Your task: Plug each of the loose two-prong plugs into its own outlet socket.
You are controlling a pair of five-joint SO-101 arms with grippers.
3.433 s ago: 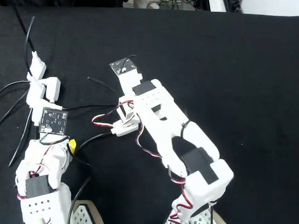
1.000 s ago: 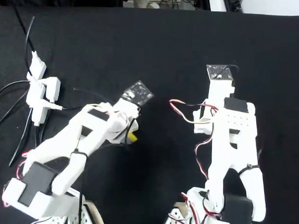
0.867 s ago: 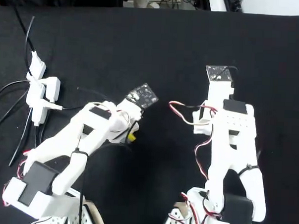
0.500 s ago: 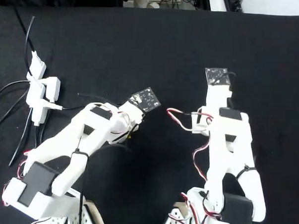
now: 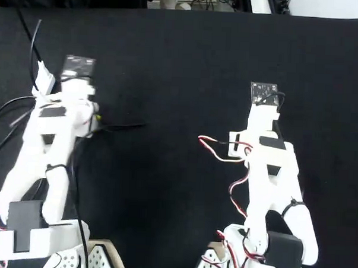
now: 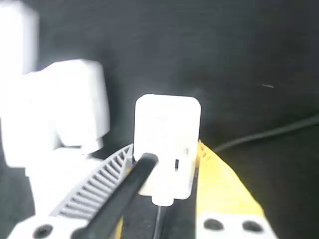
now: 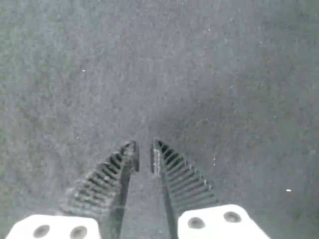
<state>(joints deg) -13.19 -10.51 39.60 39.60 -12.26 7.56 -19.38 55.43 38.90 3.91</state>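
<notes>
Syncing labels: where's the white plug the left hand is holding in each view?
High view: hidden under the left arm; its black cable trails out.
Left wrist view: centre, white plug clamped in the left hand.
Right wrist view: not in it.
Shared landmark: white outlet block beside it.

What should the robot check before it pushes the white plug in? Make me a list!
1. Plug gripped: ok. The left gripper holds the white plug.
2. Outlet nearby: ok. The white outlet block is right beside the plug.
3. Prongs lined up with a socket: cannot tell; prongs and slots are hidden.
4. Cord free: ok. The black cord lies loose on the table.
5. Other arm clear: ok. The right gripper is far off, shut and empty.
</notes>
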